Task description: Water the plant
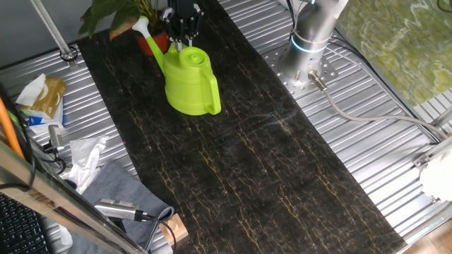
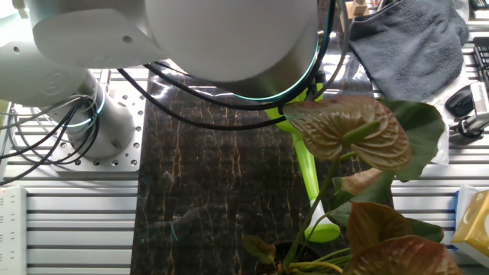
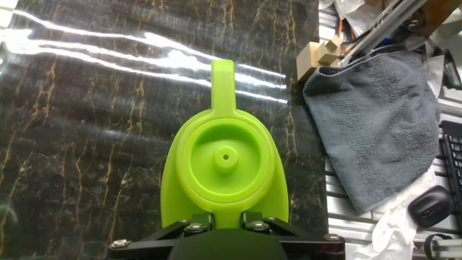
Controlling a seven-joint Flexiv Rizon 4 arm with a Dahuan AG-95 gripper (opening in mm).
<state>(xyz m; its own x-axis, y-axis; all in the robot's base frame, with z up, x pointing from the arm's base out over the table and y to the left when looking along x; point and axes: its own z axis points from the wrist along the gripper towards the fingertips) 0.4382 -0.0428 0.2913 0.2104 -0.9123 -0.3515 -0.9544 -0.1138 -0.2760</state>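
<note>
The plant (image 1: 116, 15) stands at the far end of the dark surface (image 1: 247, 162), the green watering can (image 1: 189, 81) just beside it. The hand (image 1: 182, 44) hovers over the can's top; its fingers are apart. A grey cloth (image 3: 375, 123) lies nearby.

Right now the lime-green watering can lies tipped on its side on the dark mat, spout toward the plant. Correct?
Not quite. The watering can stands upright on the dark mat, as one fixed view shows; its spout does point toward the plant.
</note>
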